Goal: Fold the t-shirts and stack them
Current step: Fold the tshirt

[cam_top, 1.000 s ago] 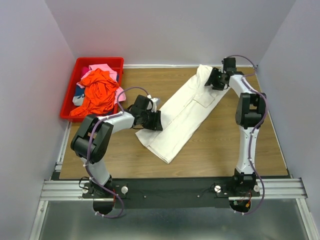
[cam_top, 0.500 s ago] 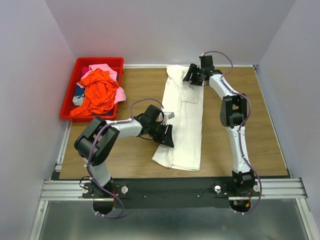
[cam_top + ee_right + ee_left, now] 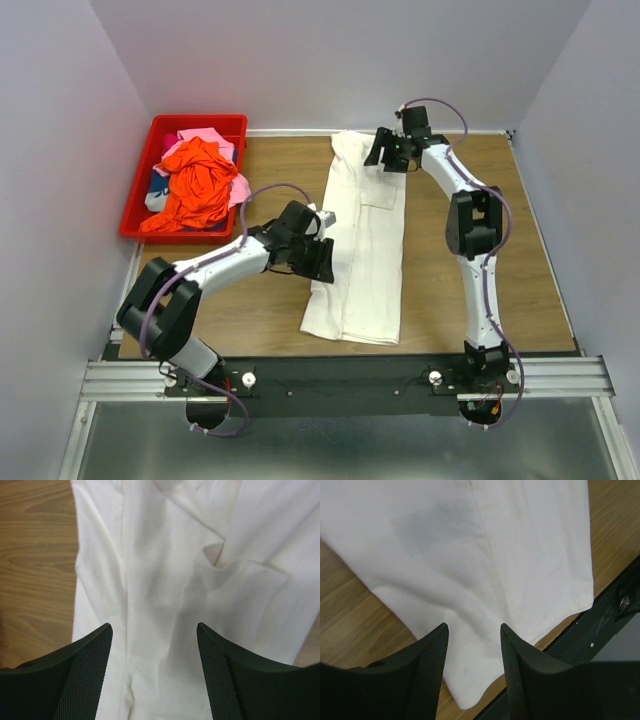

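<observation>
Seen from my console: the large plain white cloth t-shirt (image 3: 365, 250), already narrowed to a long strip, lies on the brown wooden table (image 3: 460, 290) with its long axis running near-to-far. The left gripper (image 3: 316, 260) hovers at the strip's left edge, toward its near hem, jaws parted and empty. The right gripper (image 3: 385, 152) hangs over the strip's far end, fingers spread, gripping nothing. I judge an end-to-end fold comes next, and the right arm is nearer the far end. The orange-red, pink and patterned shirts (image 3: 195, 185) sit heaped in the red plastic bin (image 3: 200, 120), well to the strip's left.
</observation>
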Controlling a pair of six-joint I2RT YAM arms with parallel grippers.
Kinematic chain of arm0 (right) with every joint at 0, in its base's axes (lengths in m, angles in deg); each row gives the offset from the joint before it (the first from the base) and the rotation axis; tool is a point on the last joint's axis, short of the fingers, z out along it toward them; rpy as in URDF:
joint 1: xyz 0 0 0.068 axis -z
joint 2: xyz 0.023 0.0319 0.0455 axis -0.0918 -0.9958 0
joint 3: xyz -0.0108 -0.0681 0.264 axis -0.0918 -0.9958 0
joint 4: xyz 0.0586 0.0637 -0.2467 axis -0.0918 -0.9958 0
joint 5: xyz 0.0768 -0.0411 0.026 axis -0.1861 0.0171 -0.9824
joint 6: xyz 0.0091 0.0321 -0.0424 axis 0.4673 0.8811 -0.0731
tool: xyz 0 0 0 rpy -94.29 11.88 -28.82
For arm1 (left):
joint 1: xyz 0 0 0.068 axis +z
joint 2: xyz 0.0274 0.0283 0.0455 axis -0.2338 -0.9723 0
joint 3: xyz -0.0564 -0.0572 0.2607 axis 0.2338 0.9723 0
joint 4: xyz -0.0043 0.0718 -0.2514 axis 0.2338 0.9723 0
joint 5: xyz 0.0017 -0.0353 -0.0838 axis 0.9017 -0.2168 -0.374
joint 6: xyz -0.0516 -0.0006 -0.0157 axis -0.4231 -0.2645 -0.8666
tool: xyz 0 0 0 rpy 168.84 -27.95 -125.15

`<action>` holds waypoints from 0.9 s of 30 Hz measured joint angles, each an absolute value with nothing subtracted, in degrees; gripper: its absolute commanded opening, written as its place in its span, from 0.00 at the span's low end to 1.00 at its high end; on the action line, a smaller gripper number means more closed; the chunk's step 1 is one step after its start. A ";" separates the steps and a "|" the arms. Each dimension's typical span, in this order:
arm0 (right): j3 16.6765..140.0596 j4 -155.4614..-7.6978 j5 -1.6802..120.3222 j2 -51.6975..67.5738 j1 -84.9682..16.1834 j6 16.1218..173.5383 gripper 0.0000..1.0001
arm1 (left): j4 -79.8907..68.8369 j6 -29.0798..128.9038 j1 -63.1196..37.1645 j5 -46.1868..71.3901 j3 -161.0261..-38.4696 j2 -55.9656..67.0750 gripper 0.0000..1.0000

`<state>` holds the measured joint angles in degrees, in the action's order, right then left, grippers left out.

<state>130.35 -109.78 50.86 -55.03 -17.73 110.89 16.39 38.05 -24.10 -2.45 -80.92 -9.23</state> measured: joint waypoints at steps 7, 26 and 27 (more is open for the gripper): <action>110.89 -111.03 50.91 -33.00 -18.28 108.94 0.75 | 19.65 36.96 -24.10 4.66 -79.48 0.76 0.54; 48.78 -120.40 53.25 14.89 -36.44 125.73 0.68 | 21.94 30.75 -25.29 4.66 -63.09 10.75 0.51; 47.57 -120.60 53.42 16.05 -37.10 126.56 0.67 | 21.55 30.18 -25.68 4.63 -62.78 11.12 0.51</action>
<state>47.57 -120.60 53.42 16.05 -37.10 126.56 21.55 30.18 -25.68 4.63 -62.78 11.12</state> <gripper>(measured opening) 0.690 0.516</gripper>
